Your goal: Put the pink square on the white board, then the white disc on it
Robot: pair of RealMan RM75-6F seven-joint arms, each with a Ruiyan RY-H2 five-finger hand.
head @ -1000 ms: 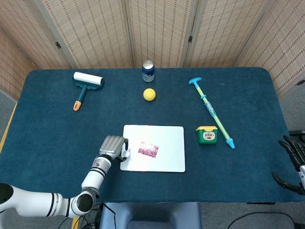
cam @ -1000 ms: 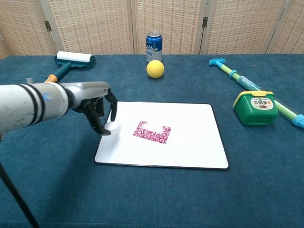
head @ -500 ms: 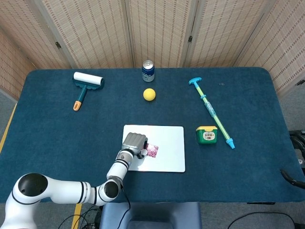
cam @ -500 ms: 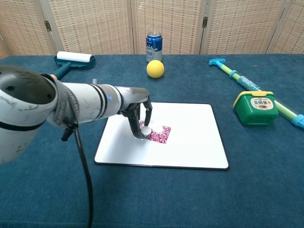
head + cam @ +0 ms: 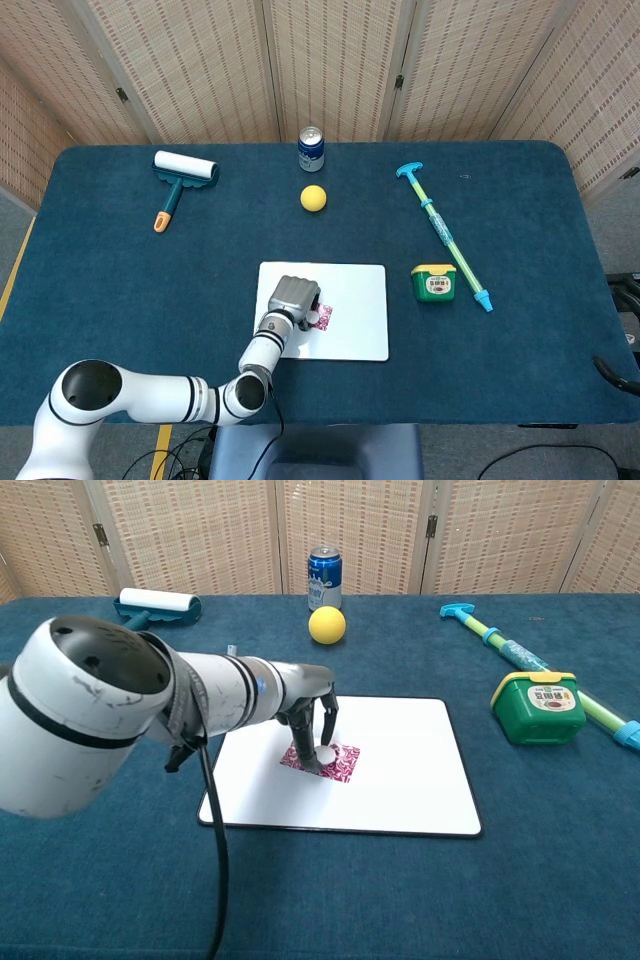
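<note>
Mid-frame on the white board (image 5: 400, 780) — left hand (image 5: 312, 720) pinching the white disc (image 5: 326, 753), fingers narrowed, over the pink square (image 5: 335, 765).

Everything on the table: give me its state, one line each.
pink square: flat on the white board
white board: flat on the table
white disc: over the pink square, held by the left hand
left hand: holds the white disc
can: upright
lint roller: lying down
green box: lid closed
</note>
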